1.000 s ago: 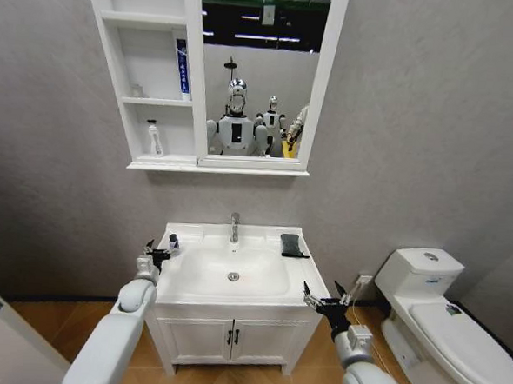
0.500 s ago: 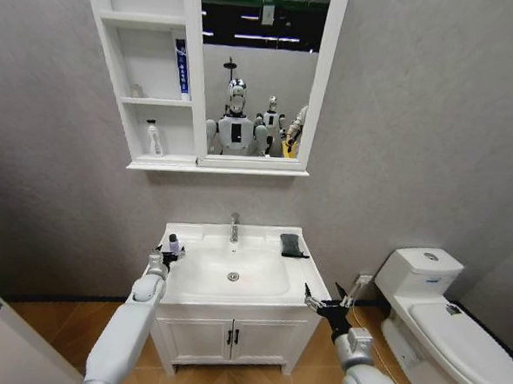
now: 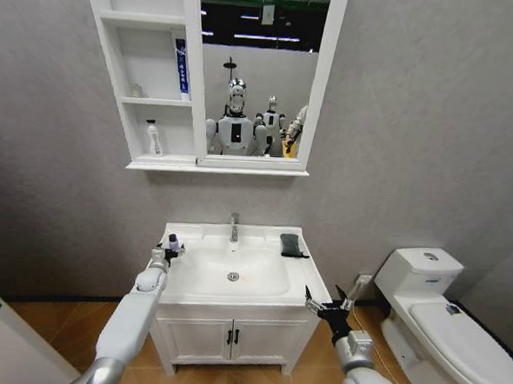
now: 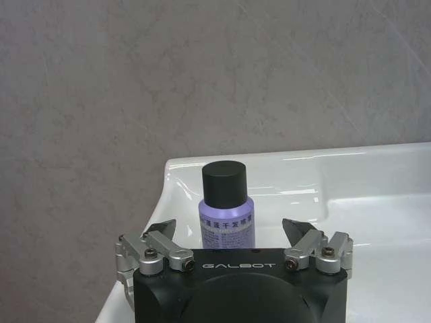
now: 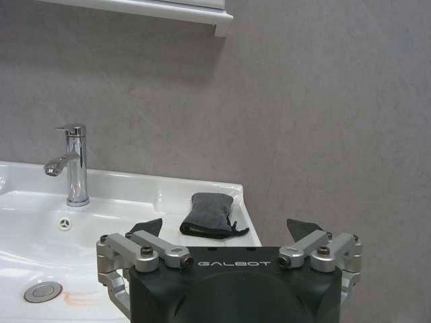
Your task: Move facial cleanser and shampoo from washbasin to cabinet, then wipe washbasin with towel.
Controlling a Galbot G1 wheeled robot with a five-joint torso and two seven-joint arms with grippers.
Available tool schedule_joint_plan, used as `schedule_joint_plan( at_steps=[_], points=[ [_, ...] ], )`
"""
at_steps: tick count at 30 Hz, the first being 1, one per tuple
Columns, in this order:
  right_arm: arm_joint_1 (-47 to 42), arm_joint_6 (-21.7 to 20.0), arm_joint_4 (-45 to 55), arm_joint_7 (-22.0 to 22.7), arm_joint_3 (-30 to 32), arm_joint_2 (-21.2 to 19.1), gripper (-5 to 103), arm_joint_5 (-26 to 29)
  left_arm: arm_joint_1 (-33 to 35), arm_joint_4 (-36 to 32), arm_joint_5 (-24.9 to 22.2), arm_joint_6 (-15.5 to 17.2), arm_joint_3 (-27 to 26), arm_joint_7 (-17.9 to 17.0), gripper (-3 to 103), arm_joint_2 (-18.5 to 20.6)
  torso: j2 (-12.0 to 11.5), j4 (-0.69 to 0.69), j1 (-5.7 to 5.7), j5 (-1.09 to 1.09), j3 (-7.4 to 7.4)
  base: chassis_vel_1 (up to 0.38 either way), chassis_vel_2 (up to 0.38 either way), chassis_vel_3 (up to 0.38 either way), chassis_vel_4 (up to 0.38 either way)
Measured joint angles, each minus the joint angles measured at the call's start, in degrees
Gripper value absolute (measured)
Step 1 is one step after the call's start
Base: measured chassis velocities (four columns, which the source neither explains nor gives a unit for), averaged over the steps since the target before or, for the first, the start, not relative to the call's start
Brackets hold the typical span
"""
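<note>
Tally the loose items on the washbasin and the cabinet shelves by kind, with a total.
Bottles on the cabinet shelves: 2 (blue tube, white bottle)
Bottles on the washbasin: 1 (purple bottle)
Towels: 1 (towel)
Other items on the cabinet shelves: 1 (small pale item)
Total: 5

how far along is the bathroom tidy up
Roughly halfway through the moving. One white bottle already stands on the cabinet shelf. In hand: the left gripper is open around the purple bottle, which stands on the washbasin back corner, not yet gripped. Left: shelving that bottle, then wiping. The towel lies folded on the basin rim beside the tap, with the right gripper open and short of it.
</note>
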Motion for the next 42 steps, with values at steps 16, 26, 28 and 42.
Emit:
schedule_joint_plan(
  at_steps=[16,26,28,42],
  points=[
    [0.8,0.0,-0.5,-0.2,-0.2,-0.7,100,0.1,-2.9,4.1,0.4,-0.5,-1.1,1.8,43,-2.0,0.0,0.0,0.0,0.0,0.0,0.0,0.0,0.0,0.0],
    [1.1,-0.1,-0.6,-0.2,-0.2,-0.5,100,0.1,6.4,-22.3,-8.7,6.2,-0.6,-6.2,43,5.0,0.0,0.0,0.0,0.0,0.0,0.0,0.0,0.0,0.0],
    [1.2,-0.1,-0.6,-0.2,-0.4,-0.5,100,0.0,9.2,-30.1,-11.5,9.2,-0.8,-9.4,43,7.8,0.0,0.01,-0.02,0.01,-0.01,0.0,0.0,0.0,0.0],
    [1.6,-0.3,-0.1,0.0,-1.7,-0.3,100,-0.9,-6.6,-51.1,-39.0,27.9,0.3,-18.8,43,29.8,0.0,0.0,-0.01,-0.02,0.0,0.0,0.0,0.0,0.0]
  ],
)
